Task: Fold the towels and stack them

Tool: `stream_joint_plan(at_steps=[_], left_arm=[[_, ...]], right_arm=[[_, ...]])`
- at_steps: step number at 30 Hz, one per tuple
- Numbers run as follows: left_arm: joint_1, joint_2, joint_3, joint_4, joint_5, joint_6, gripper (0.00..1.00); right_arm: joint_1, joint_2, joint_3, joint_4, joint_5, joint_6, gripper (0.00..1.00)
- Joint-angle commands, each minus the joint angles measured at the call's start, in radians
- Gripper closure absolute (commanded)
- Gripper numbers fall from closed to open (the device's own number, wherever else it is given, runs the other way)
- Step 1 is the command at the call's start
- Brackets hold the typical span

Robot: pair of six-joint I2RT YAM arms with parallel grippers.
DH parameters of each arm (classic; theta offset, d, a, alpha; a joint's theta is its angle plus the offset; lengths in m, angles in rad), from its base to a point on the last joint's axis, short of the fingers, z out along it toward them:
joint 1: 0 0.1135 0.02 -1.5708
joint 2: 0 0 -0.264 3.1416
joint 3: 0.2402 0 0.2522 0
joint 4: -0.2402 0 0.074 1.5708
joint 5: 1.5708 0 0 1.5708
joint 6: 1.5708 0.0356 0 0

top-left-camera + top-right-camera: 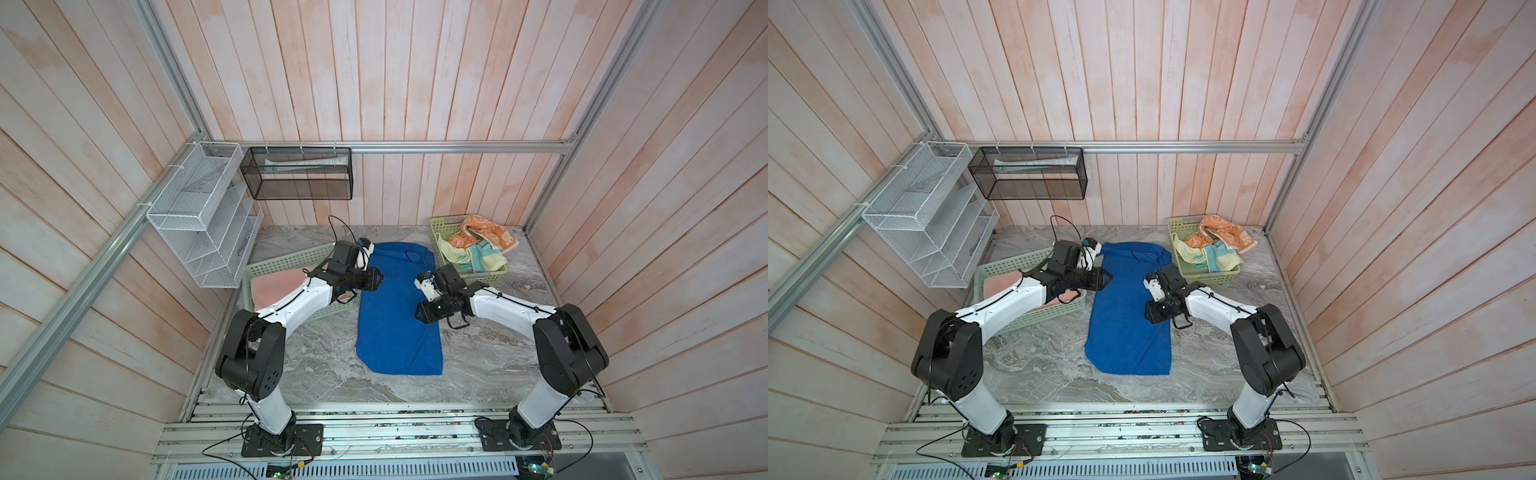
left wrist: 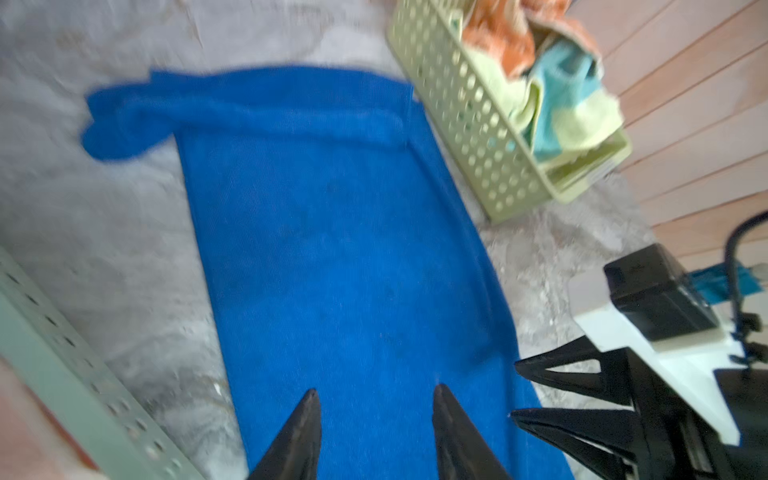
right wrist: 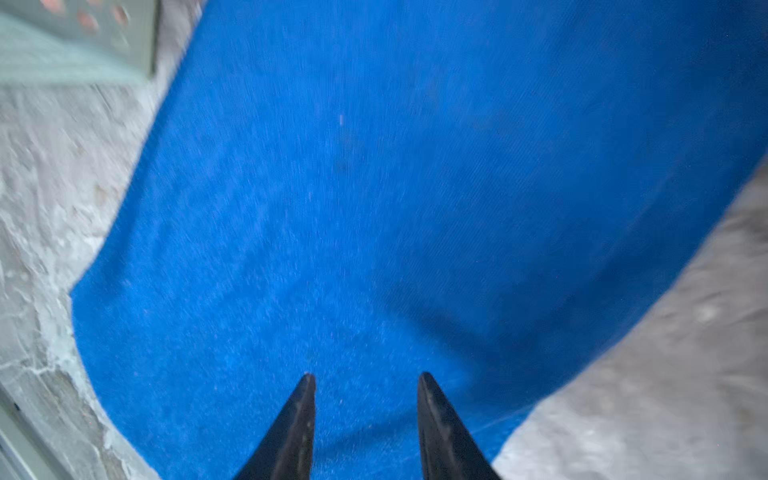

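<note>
My left gripper (image 2: 376, 394) and right gripper (image 3: 365, 376) hang over the blue towel (image 1: 395, 343), fingers spread apart, holding nothing.

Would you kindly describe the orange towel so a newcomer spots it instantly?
On the marble table, a pale green basket stands far right. The orange towel tops its pile, spilling over the rim; cream cartoon prints distinguish it from the yellow-teal towel beneath.
</note>
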Motion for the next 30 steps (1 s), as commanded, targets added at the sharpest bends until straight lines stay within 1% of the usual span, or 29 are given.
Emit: stream_joint_plan(at_steps=[1,5,9,15,16,18,21,23,25,27,30], left_arm=[[-0.056,-0.002,-0.079,0.035,-0.048,-0.043,0.55],[-0.131,-0.014,-0.196,0.040,-0.088,-0.120,0.56],[-0.205,-0.057,-0.325,0.043,-0.123,-0.217,0.56],[-0.359,-0.187,-0.510,0.010,-0.193,-0.400,0.55],[-0.382,-0.213,-0.519,-0.023,-0.226,-0.434,0.52],[-0.413,-0.297,-0.528,-0.133,-0.334,-0.515,0.45],[-0.414,-0.441,-0.558,-0.233,-0.404,-0.599,0.41],[-0.413,-0.519,-0.585,-0.244,-0.385,-0.624,0.41],[-0.413,-0.551,-0.605,-0.243,-0.332,-0.660,0.41],[-0.419,-0.540,-0.628,-0.232,-0.252,-0.696,0.46],[-0.453,-0.489,-0.627,-0.234,-0.214,-0.746,0.50]], right_arm=[[0.048,-0.029,-0.091,0.092,-0.023,0.084,0.59],[0.090,-0.072,-0.215,0.126,-0.020,0.135,0.59],[0.105,-0.151,-0.335,0.125,-0.002,0.191,0.59],[0.114,-0.326,-0.503,0.088,-0.001,0.279,0.60],[0.119,-0.352,-0.517,0.085,-0.003,0.291,0.60],[0.131,-0.399,-0.531,0.089,-0.010,0.302,0.60],[0.134,-0.413,-0.528,0.080,0.009,0.298,0.60],[0.134,-0.396,-0.514,0.068,0.010,0.290,0.60],[0.138,-0.375,-0.500,0.061,0.010,0.280,0.60],[0.144,-0.356,-0.492,0.061,0.015,0.273,0.60],[0.152,-0.336,-0.483,0.074,0.012,0.270,0.60]])
